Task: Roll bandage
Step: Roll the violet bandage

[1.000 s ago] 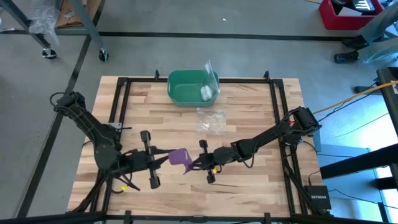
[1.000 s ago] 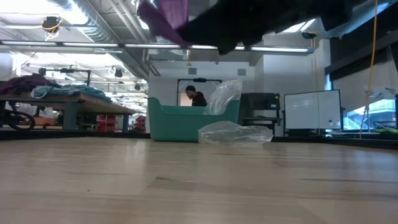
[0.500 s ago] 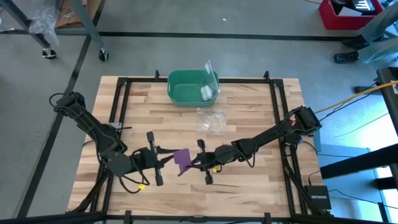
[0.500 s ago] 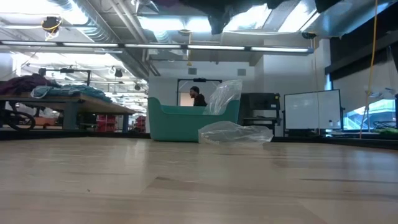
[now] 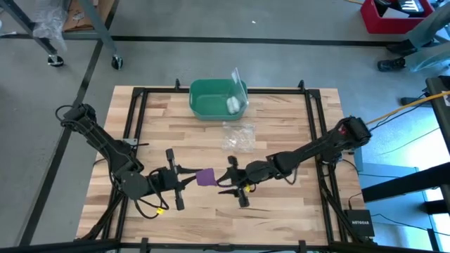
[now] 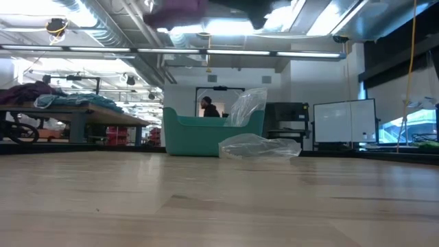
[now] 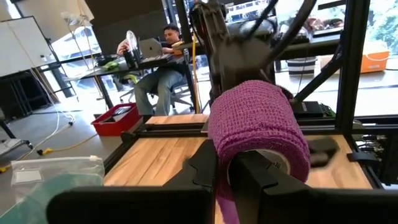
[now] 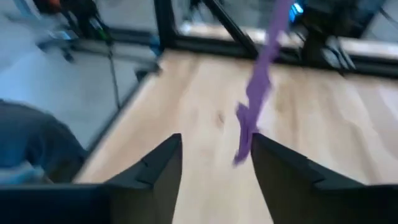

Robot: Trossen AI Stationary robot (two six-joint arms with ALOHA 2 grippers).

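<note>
Step in hand: rolling, judged well advanced. Most of the strip is already wound; a short tail hangs loose.

Bandage (image 5: 204,177), purple, one: held clear of the bench (image 5: 281,211), near the middle of its near half, between the two grippers. The left wrist view shows it as a compact roll (image 7: 258,127) pinched at its wall by that gripper's fingers, one in its core and one outside. The right wrist view shows the loose tail (image 8: 258,87) dangling free above the wood.

Left gripper (image 5: 188,180), one: fingers pressed nearly together on the wall of the roll, which they carry.

Right gripper (image 5: 226,182), one: just right of the roll, fingers (image 8: 158,165) spread apart with the tail's end between them, by one fingertip.

Next move, as a judgement: the right gripper needs to catch the hanging tail again and lay it around the roll, keeping it taut so the turns stay tight.

Other items, counted:
- Green bin (image 5: 211,105), one, at the far edge of the bench, with a small white roll (image 5: 233,105), one, inside.
- Clear plastic bag (image 5: 239,135), one, just near of the bin.
- People (image 7: 158,62), two, in the room beyond: one seated at a desk, another beyond the bin.
</note>
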